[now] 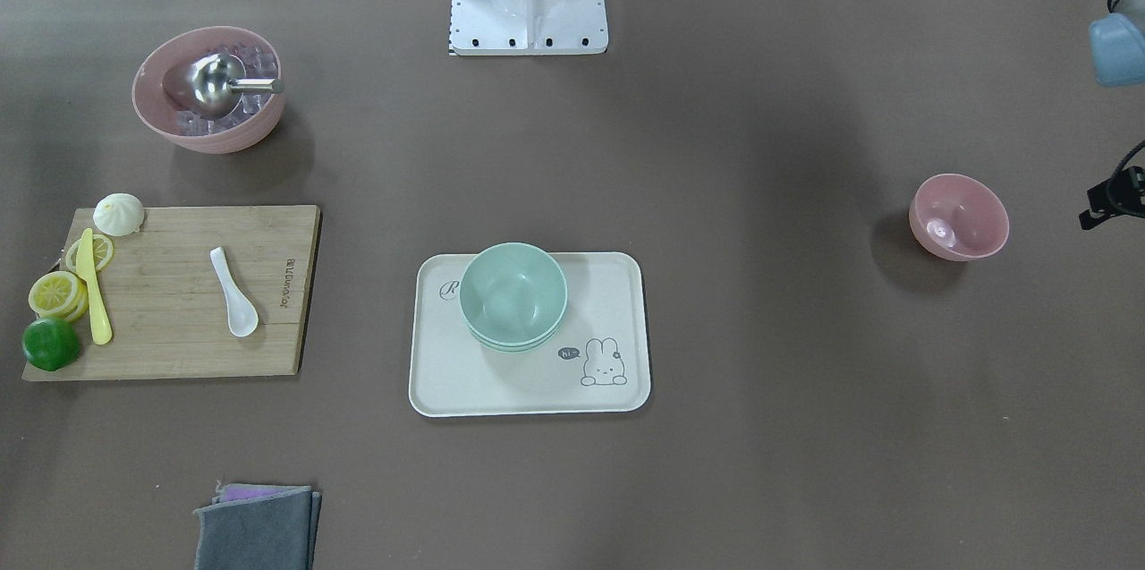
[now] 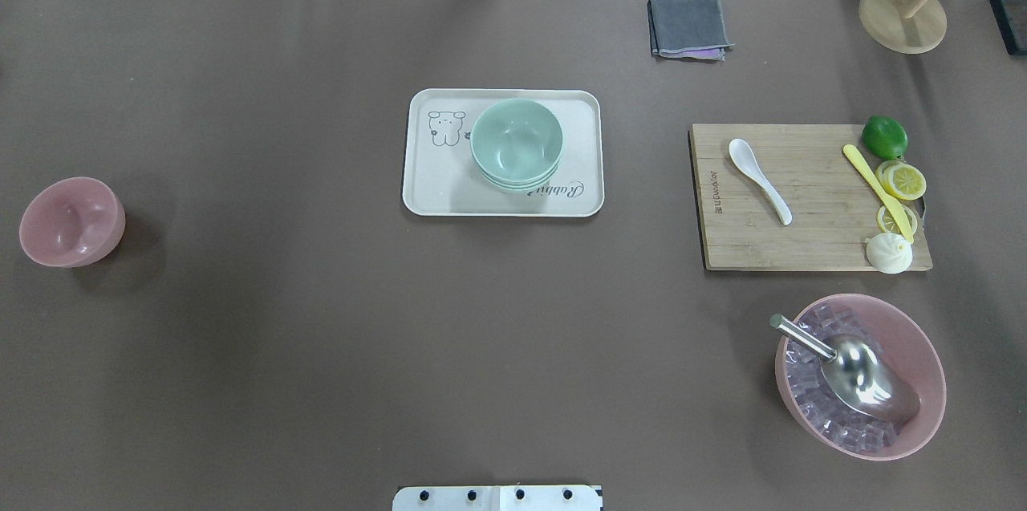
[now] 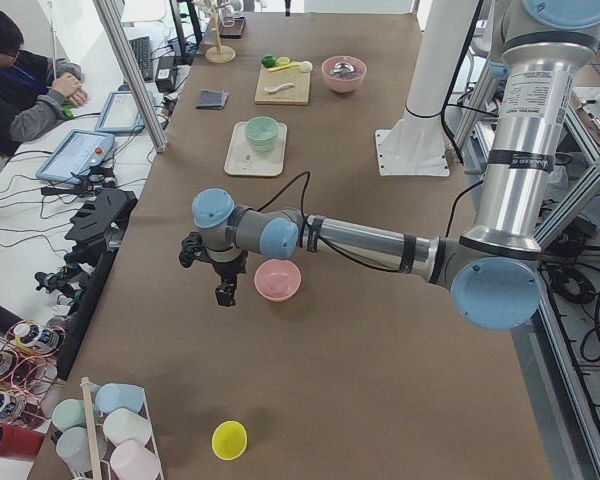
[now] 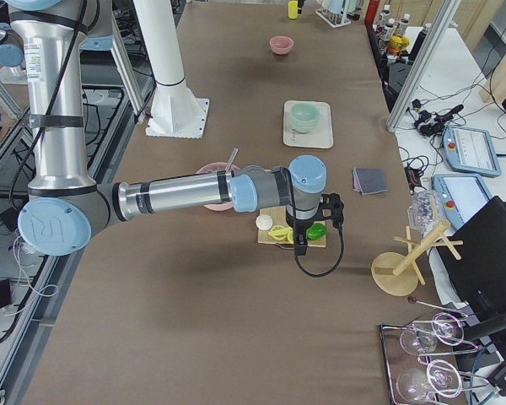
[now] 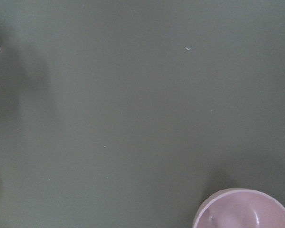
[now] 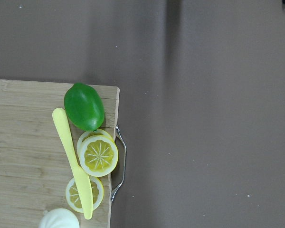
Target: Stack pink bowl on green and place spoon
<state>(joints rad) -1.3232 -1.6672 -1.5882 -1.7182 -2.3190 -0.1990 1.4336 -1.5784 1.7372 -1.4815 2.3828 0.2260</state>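
A small pink bowl (image 2: 72, 222) stands upright on the brown table, far to the robot's left; its rim shows at the bottom of the left wrist view (image 5: 244, 211). Stacked green bowls (image 2: 516, 143) sit on a cream tray (image 2: 425, 198) at the table's middle. A white spoon (image 2: 760, 180) lies on a wooden cutting board (image 2: 802, 250). In the exterior left view my left gripper (image 3: 223, 290) hangs just beside the pink bowl, outboard of it. In the exterior right view my right gripper (image 4: 300, 245) hovers over the board's lime end. I cannot tell whether either is open or shut.
On the board's edge lie a lime (image 6: 84, 106), lemon slices (image 6: 99, 155), a yellow knife (image 6: 73, 161) and a white bun (image 2: 888, 253). A large pink bowl (image 2: 923, 350) with ice and a metal scoop stands near the robot's right. A grey cloth (image 2: 688, 27) lies at the far side.
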